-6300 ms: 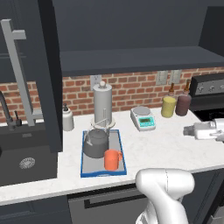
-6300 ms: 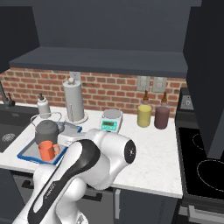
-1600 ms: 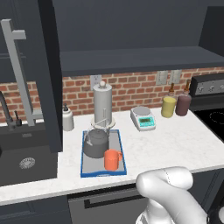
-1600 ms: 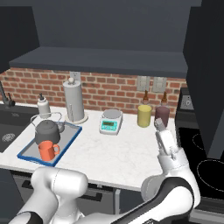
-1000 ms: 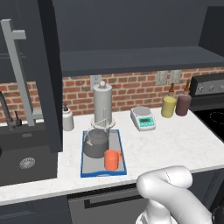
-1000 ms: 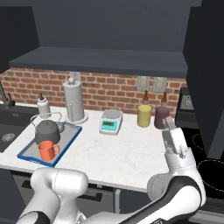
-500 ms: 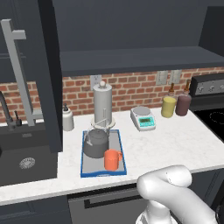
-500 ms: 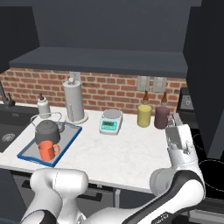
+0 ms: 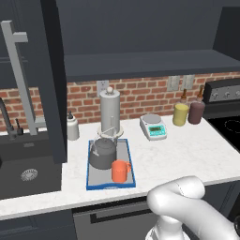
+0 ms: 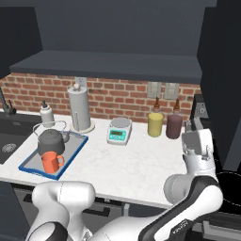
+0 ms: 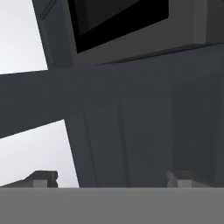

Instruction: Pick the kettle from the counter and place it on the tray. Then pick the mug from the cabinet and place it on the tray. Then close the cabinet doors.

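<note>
— Right base view first: where do the task things sit?

— On the counter (image 10: 136,164), a white speckled stone top, lies the tray (image 10: 28,165), flat and grey with a raised blue rim. The kettle (image 10: 50,140), squat, rounded and dark grey with a thin arched wire handle, stands on it. The mug (image 10: 50,162), a plain orange cylinder with a side handle, stands on the tray too, just in front of the kettle.

— And from the other side?

— Same layout in the left base view: kettle (image 9: 102,152) at the back of the tray (image 9: 128,164), mug (image 9: 120,171) near its front right corner, close beside the kettle. A cabinet door (image 9: 51,79), a tall dark navy panel, hangs open at the left with a long pale bar handle (image 9: 21,79).

— What else is on the counter?

— A tall grey paper-towel cylinder (image 10: 80,109) behind the tray, a small kitchen scale (image 10: 118,130), a yellow jar (image 10: 155,124) and a dark red jar (image 10: 174,126) against the brick wall.

— The claw?

— The gripper (image 10: 201,123) is raised at the far right, by the dark tall panel there. In the hand view its two dark fingertips (image 11: 43,177) stand far apart, with nothing between them; beyond them are smooth dark panels, possibly cabinet fronts, though that is hard to tell.
</note>
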Tool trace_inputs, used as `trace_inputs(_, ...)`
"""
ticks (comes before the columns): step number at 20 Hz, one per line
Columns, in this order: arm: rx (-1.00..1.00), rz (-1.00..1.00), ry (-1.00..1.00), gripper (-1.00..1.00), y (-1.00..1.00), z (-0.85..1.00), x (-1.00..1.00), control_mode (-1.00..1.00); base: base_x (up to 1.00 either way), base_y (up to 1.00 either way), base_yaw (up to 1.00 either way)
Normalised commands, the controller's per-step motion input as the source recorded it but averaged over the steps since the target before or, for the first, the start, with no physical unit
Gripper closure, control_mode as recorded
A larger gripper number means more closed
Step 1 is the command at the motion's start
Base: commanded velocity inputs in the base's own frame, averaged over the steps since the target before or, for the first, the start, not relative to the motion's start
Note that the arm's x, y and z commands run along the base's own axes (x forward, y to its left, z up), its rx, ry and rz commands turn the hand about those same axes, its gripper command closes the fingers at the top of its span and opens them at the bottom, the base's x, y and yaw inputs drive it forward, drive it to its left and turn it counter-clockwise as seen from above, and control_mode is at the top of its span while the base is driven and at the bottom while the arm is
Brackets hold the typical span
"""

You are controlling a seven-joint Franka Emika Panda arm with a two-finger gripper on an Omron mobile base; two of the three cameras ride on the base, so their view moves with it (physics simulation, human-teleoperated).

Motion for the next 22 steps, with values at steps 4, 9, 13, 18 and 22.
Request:
trace_inputs(4, 0.01, 0.00, 0.00, -1.00, -0.15, 0.00, 0.19, -1.00, 0.00, 0.00, 0.00)
trace_inputs(9, 0.06, 0.00, 0.00, -1.00, -0.15, 0.00, 0.15, -1.00, 0.00, 0.00, 0.00)
trace_inputs(13, 0.03, 0.00, 0.00, -1.00, -0.05, -0.12, 0.22, -1.00, 0.00, 0.00, 0.00)
trace_inputs(18, 0.00, 0.00, 0.00, -1.00, -0.02, -0.24, 0.17, -1.00, 0.00, 0.00, 0.00)
trace_inputs(22, 0.03, 0.00, 0.00, -1.00, -0.10, -0.12, 0.21, -1.00, 0.00, 0.00, 0.00)
